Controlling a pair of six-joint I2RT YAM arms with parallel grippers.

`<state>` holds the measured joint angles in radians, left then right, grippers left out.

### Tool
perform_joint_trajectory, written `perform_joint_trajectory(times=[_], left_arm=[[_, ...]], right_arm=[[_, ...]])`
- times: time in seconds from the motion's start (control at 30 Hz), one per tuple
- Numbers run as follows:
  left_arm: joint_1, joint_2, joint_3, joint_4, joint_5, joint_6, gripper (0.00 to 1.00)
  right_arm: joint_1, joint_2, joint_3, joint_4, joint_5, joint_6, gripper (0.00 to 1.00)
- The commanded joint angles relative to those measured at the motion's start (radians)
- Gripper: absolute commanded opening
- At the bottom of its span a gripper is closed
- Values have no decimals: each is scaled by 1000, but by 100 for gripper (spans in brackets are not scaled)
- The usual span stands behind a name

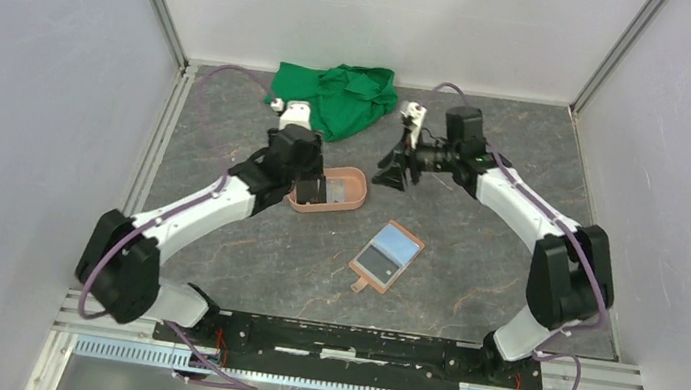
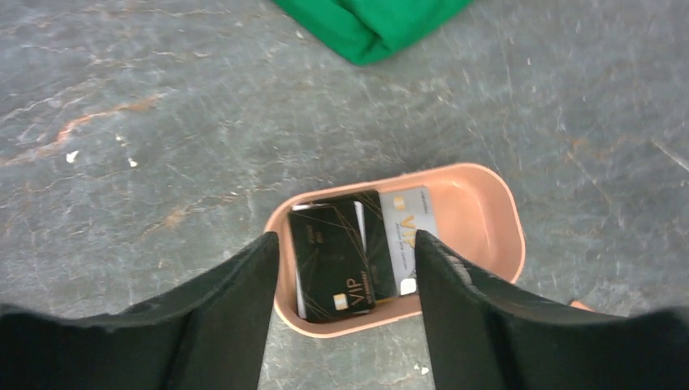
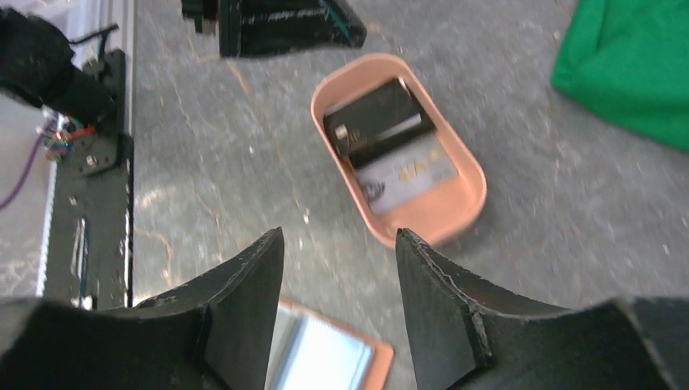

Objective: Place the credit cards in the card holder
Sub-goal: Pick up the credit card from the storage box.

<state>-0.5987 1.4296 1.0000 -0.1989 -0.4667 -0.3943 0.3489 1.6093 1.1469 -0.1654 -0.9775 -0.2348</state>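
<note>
pink tray (image 1: 350,188) holds black and grey cards (image 2: 333,260). left gripper (image 2: 347,244) hangs over the tray, jaws apart, empty. right gripper (image 3: 337,240) hangs near the tray, jaws apart, empty. tan wallet (image 1: 386,257) lies open near the tray.

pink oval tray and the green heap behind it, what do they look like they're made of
The salmon-pink oval tray looks like moulded plastic, perhaps silicone: one smooth matte piece with a rounded rim. The crumpled green cloth is soft fabric: it lies in loose folds and creases.
</note>
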Motion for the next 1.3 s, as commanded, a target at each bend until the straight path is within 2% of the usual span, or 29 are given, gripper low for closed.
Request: perform_joint_trajectory(times=[0.0, 0.03, 0.07, 0.17, 0.23, 0.27, 0.37, 0.47, 0.57, 0.8, 1.27], left_arm=[[109, -109, -144, 160, 68, -76, 84], [160, -138, -172, 169, 96, -129, 97], [203, -159, -212, 191, 173, -142, 99], [322, -192, -271, 261, 384, -187, 100], [357, -165, -275, 256, 486, -186, 99], [363, -136, -266, 243, 529, -176, 97], [374, -42, -263, 268, 674, -167, 73], [375, 21, -300, 373, 801, -188, 67], [376, 43, -330, 418, 814, -201, 66], [375, 9, -326, 311, 713, -123, 66], [375, 83, -320, 314, 739, -127, 58]], right_arm=[[99, 112, 137, 123, 102, 225, 59], [121, 143, 154, 149, 125, 300, 58], [142, 178, 178, 158, 145, 347, 58], [185, 266, 246, 158, 210, 429, 58], [206, 319, 290, 158, 284, 471, 58], [214, 344, 311, 156, 314, 494, 57], [225, 427, 380, 129, 367, 551, 57], [230, 475, 393, 152, 372, 593, 57], [240, 502, 396, 158, 376, 614, 58], [271, 547, 381, 157, 400, 623, 56], [279, 582, 392, 117, 450, 604, 54]])
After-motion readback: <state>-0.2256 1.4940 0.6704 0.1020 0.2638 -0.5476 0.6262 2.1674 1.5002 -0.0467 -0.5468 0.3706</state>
